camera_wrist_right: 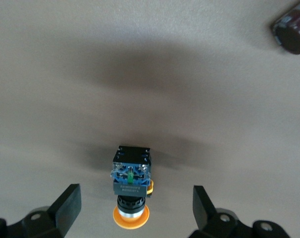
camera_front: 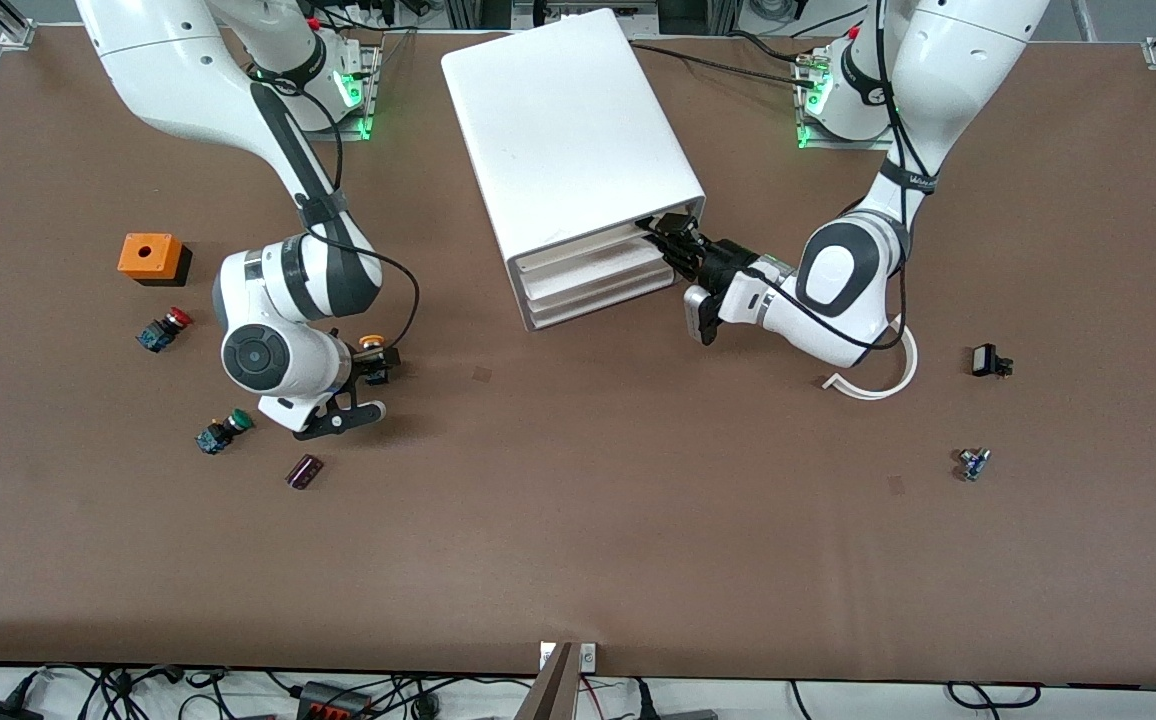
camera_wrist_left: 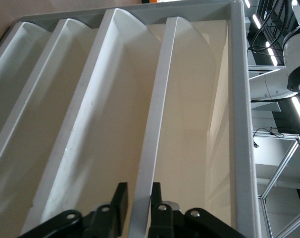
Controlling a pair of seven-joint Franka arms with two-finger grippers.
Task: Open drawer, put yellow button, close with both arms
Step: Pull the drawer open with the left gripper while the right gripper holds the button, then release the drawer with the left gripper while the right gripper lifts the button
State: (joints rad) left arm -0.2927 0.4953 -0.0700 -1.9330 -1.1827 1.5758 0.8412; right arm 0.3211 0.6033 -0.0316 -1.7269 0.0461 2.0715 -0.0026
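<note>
Opening is the step in hand: at the white cabinet [camera_front: 578,150], the left gripper [camera_front: 673,243] reaches into the front at the end nearer the left arm's base, its fingers [camera_wrist_left: 121,201] drawn nearly together on either side of the front lip of the drawer [camera_wrist_left: 149,148], the topmost of three, which looks barely out, if at all. Whether the pads truly bear on the plastic is hard to judge from the wrist view. The next move calls for a straight pull along the drawer's run, away from the cabinet, without the lip slipping free. Toward the right arm's end of the table, the right gripper [camera_front: 363,385] hangs low with fingers [camera_wrist_right: 66,206] spread wide and empty, the button [camera_wrist_right: 131,191] lying on the table between them and touching neither. The button rests on its side, long axis across the line between the fingertips, yellow cap toward the wrist, black-and-blue body pointing away. A squeeze across the body would take it.
</note>
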